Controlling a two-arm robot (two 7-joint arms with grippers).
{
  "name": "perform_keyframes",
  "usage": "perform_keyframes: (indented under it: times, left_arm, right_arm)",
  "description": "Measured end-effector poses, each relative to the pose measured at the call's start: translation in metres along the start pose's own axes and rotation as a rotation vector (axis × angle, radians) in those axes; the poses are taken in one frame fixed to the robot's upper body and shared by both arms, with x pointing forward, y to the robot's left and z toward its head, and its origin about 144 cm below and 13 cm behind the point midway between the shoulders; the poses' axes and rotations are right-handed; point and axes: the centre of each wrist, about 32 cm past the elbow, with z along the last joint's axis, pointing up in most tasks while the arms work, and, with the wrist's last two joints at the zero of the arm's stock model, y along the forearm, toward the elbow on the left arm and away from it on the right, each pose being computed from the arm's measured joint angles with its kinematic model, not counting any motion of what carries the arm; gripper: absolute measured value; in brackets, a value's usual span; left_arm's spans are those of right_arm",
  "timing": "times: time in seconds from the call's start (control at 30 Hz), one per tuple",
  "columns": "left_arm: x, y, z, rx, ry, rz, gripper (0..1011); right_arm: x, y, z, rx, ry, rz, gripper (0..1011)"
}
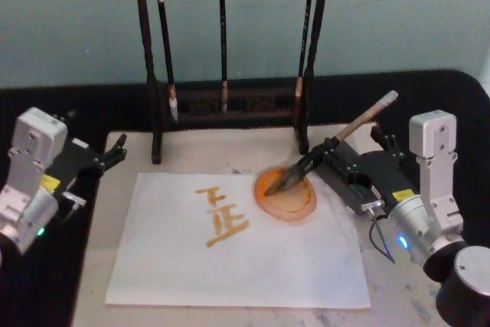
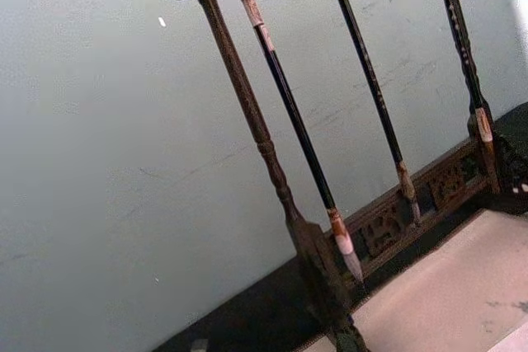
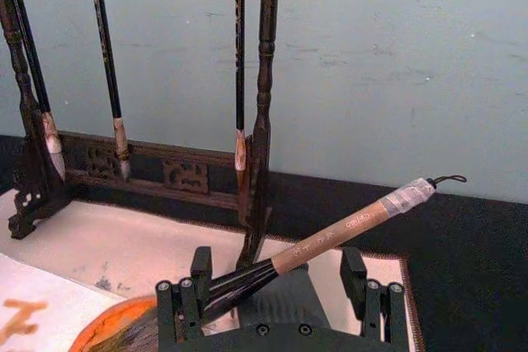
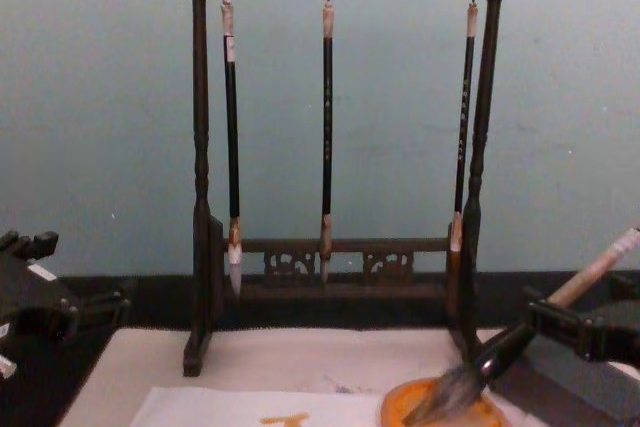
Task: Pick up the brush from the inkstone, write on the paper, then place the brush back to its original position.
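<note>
The brush [image 1: 348,129] lies slanted, its grey-brown tuft resting in the orange inkstone [image 1: 265,198] and its tan handle rising to the back right. My right gripper [image 1: 357,145] is open around the handle. In the right wrist view the black shaft of the brush [image 3: 330,237] passes close to one finger [image 3: 200,274] while the other finger stands well apart from it. The white paper [image 1: 230,266] carries orange strokes left of the inkstone. My left gripper [image 1: 115,151] is parked at the mat's left edge, open and holding nothing.
A dark wooden rack [image 1: 230,101] with three slim brushes hanging from it stands at the back of the cream mat [image 1: 214,147]. One of its posts [image 1: 305,124] rises just behind the inkstone. Black cloth borders the mat on both sides.
</note>
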Motion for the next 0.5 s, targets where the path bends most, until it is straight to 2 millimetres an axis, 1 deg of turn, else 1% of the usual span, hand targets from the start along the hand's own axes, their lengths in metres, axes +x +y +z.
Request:
perform_keyframes:
  times: [0.5]
  left_arm:
    - [0.0000, 0.0000, 0.0000, 0.000, 0.000, 0.000, 1010]
  right_arm:
    - [0.0000, 0.0000, 0.0000, 0.000, 0.000, 0.000, 1000]
